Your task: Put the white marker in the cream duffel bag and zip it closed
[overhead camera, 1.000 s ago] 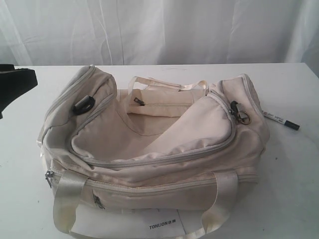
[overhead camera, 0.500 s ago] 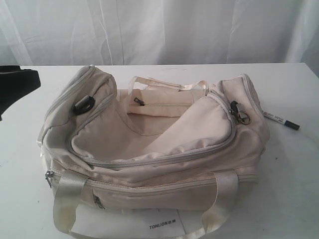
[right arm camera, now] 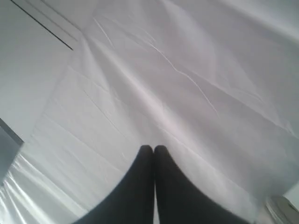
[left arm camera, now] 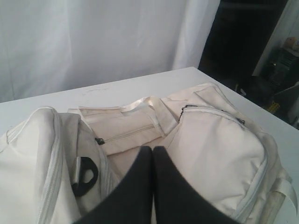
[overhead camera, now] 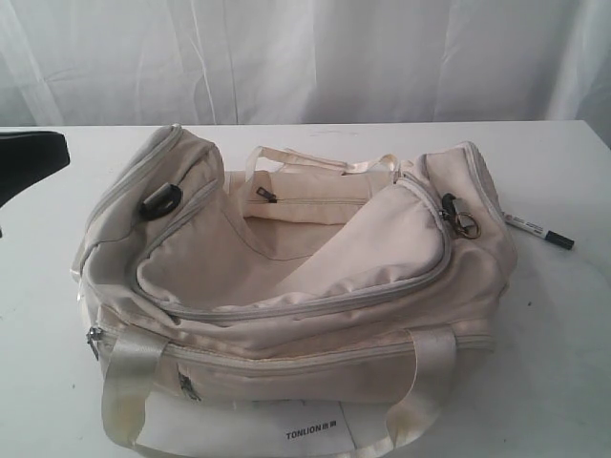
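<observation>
White marker lies on the counter just beside the right end of the cream duffel bag, black cap pointing right, away from the bag. Bag sits mid-counter w/ its main zip undone along the near side, top flap sagging, inner zip pocket showing. Left end effector is closed on nothing, fingers pressed together, hovering over the bag's left part, tips aimed across the opening; the marker is well apart from it, at the opposite end w/ the bag between. Left arm shows as a dark shape at the counter's left edge. Right end effector is also closed and empty, facing white curtain; can't tell where it sits rel. to the marker.
</observation>
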Available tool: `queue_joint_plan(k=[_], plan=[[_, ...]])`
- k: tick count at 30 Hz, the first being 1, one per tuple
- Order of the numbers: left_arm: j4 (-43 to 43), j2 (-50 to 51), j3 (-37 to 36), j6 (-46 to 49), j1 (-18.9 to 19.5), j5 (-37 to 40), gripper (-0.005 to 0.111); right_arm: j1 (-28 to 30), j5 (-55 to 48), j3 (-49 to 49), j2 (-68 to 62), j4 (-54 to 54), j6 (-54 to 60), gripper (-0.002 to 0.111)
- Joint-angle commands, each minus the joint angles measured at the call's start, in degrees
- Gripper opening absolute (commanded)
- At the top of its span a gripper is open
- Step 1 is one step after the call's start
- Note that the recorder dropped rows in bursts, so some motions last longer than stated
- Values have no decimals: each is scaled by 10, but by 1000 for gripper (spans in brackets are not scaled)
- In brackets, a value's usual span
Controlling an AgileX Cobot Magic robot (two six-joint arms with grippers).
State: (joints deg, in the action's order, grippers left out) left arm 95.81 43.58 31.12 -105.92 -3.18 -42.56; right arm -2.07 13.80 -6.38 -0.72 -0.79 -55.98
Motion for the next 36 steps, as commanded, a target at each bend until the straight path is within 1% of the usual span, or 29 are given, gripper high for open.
queue_joint_plan(k=[1, 3, 5, 6, 8, 9, 10, 12, 15, 17, 19, 23, 27, 30, 32, 33, 35, 36], plan=[[2, -2, 5, 15, 0, -19, 3, -28, -187, -102, -36, -114, 10, 0], [2, -2, 5, 15, 0, -13, 11, -45, -250, -153, -63, -117, 51, 0], [2, -2, 5, 15, 0, -4, 23, -63, -294, -194, -99, -117, 62, 0], [2, -2, 5, 15, 0, 0, 28, -73, -318, -217, -120, -117, 95, 1], [2, -2, 5, 15, 0, 6, 40, -94, -376, -263, -166, -103, 162, 6], [2, -2, 5, 15, 0, 10, 43, -102, -393, -282, -185, -89, 186, 9], [2, -2, 5, 15, 0, 15, 45, -112, -410, -305, -208, -75, 234, 14], [2, -2, 5, 15, 0, 24, 46, -127, -447, -348, -251, -56, 300, 23], [2, -2, 5, 15, 0, 34, 46, -135, -534, -418, -335, -52, 351, 35], [3, -2, 5, 15, 0, 36, 46, -135, -563, -441, -374, -49, 381, 37], [7, -3, 5, 15, -1, 35, 46, -135, -569, -461, -418, -35, 415, 38], [12, -3, 5, 15, -25, 31, 46, -130, -564, -478, -513, -41, 455, 38], [12, -3, 5, 15, -32, 22, 46, -93, -516, -478, -613, -22, 512, 38], [12, -3, 5, 7, -32, 21, 46, -38, -497, -484, -676, 55, 593, 38], [12, -3, 5, 5, -32, 21, 46, 9, -506, -494, -713, 171, 702, 38], [12, -3, 5, 6, -32, 22, 46, 28, -520, -500, -725, 252, 774, 37], [12, -3, 5, 5, -32, 27, 46, 70, -578, -519, -756, 389, 911, 37], [12, -3, 5, 5, -32, 29, 46, 92, -610, -531, -773, 442, 959, 37]])
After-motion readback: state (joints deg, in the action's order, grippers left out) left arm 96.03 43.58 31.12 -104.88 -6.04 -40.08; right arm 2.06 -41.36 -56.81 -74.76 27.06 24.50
